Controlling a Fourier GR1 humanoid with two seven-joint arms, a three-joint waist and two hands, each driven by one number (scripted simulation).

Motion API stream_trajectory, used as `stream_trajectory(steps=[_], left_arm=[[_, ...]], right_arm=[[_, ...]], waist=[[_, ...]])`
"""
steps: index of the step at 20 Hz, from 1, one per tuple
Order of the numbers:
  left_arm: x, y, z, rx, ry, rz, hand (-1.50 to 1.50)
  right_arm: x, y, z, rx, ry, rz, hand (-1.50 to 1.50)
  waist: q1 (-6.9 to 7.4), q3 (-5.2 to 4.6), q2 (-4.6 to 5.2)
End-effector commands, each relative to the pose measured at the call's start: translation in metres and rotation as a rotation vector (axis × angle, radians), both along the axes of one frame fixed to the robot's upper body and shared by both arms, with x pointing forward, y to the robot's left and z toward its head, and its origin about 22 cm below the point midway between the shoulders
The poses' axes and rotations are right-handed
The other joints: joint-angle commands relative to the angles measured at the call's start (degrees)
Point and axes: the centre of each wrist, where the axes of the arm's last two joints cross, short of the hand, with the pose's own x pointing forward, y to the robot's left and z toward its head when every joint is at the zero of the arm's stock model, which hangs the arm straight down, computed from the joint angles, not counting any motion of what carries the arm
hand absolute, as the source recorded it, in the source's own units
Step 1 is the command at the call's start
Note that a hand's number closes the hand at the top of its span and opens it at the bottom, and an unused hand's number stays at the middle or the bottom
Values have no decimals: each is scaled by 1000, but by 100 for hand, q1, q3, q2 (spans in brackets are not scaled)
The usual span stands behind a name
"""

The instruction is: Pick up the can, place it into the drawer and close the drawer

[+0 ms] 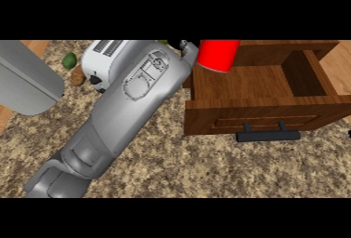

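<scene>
The red can (pixel 219 55) hangs tilted over the back left corner of the open wooden drawer (pixel 260 114). My left hand (pixel 185 46) is at the can's left side; only small black parts of it show past the grey forearm, and it appears curled on the can. The drawer's inside is bare wood, and its black handle (pixel 267 135) sticks out at the front. A tall grey object stands at the upper left of the view.
A white toaster (pixel 101 60) stands behind my left forearm. A green fruit (pixel 70 61) and a brown object (pixel 77 79) lie to its left. The speckled counter (pixel 205 162) stretches in front of the drawer.
</scene>
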Motion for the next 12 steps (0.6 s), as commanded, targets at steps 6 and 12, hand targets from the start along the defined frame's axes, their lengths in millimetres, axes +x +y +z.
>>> stream_trajectory(steps=[6,12], left_arm=[[20,-11,-6,58,7,9,150],[18,-25,-2,83,18,23,150]], right_arm=[[6,-3,14,-20,3,33,-150],[29,15,14,-12,-10,23,-150]], waist=[[-133,2,44],[-210,6,62]])
